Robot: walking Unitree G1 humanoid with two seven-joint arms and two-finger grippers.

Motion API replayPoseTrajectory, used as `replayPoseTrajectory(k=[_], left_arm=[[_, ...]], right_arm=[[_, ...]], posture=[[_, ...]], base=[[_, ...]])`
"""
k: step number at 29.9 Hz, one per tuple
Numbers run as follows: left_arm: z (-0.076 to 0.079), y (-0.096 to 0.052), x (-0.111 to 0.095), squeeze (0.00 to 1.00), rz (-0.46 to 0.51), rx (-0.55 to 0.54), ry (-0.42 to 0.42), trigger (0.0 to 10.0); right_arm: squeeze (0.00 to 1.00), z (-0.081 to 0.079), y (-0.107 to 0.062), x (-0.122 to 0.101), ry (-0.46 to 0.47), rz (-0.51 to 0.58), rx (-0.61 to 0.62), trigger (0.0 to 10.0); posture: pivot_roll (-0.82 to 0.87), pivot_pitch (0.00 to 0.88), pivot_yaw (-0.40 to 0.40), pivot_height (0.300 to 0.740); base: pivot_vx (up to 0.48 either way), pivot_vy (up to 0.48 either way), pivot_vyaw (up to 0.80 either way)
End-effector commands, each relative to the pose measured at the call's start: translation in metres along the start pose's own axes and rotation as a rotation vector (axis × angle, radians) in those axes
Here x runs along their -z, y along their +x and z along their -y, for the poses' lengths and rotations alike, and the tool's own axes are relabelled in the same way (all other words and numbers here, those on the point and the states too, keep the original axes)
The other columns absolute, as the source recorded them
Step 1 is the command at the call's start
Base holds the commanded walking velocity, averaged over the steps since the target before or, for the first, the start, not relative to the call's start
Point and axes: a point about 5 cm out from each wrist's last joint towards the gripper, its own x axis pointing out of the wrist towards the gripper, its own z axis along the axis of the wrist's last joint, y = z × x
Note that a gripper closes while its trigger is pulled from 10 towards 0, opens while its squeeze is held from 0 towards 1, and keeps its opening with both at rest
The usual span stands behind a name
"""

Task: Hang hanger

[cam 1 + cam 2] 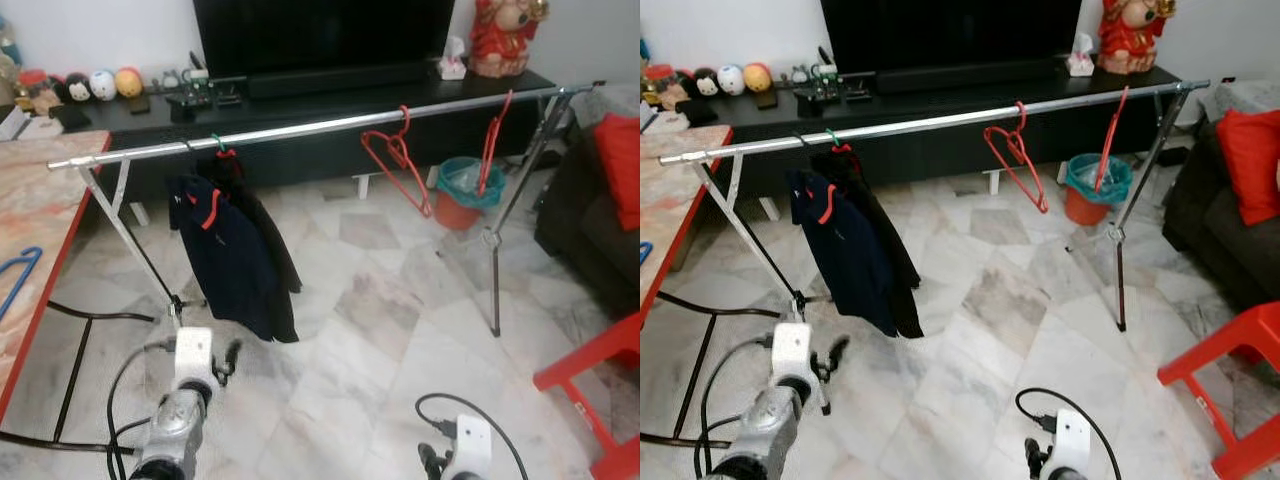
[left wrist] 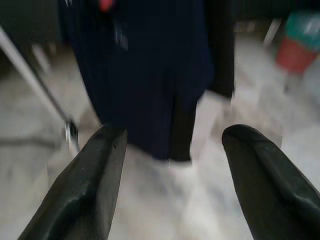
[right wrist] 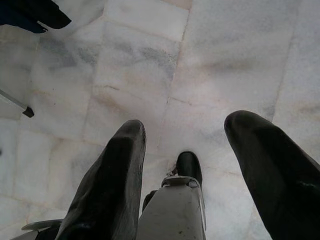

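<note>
A pale marble-tiled floor point(image 1: 400, 330) fills the middle of the frame, with a long black TV cabinet point(image 1: 330, 95) across the top and a dark screen above it. A thin metal clothes rail point(image 1: 300, 128) on slanted legs crosses the upper half. At the left edge is a stone-patterned counter point(image 1: 30, 210) with a red rim; a blue hanger point(image 1: 15, 275) lies on it. A red plastic stool point(image 1: 600, 380) sits at lower right and a dark sofa with a red cushion at right.

On the rail hang a dark navy garment point(image 1: 235, 250) toward the left, a red wire hanger point(image 1: 398, 160) at centre, and another red hanger point(image 1: 492, 140) further right.

The left claw point(image 2: 172, 165), spread wide and empty, points at the garment's hem from lower left, well apart from the red hangers. The right claw point(image 3: 185, 150) is spread wide and empty over bare floor.
</note>
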Motion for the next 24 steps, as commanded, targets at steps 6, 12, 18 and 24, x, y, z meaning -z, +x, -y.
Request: replayPoseTrajectory(k=[6,12,18,24], left_arm=[[-0.001,0.002,-0.022,0.0,0.147,-0.015,-0.024,10.0],[0.007,0.015,-0.042,0.0,0.2,0.017,-0.037,10.0],[0.008,0.021,-0.054,0.0,0.232,0.024,-0.046,10.0],[0.006,0.021,-0.054,0.0,0.235,0.01,-0.046,10.0]], right_arm=[[0.0,0.001,0.0,0.002,-0.005,-0.002,0.001,10.0],[0.0,0.001,0.0,0.002,-0.021,-0.005,-0.001,10.0],[0.0,0.0,0.0,0.001,-0.041,-0.002,-0.001,10.0],[0.0,-0.001,0.0,0.001,-0.022,-0.001,-0.007,10.0]], posture=[[-0.01,0.0,0.026,0.74],[-0.02,0.0,0.033,0.74],[-0.02,0.0,0.034,0.74],[-0.01,0.0,0.034,0.74]], base=[[0.426,0.0,0.0],[0.48,0.0,0.0],[0.48,0.0,0.16],[0.48,0.0,0.39]])
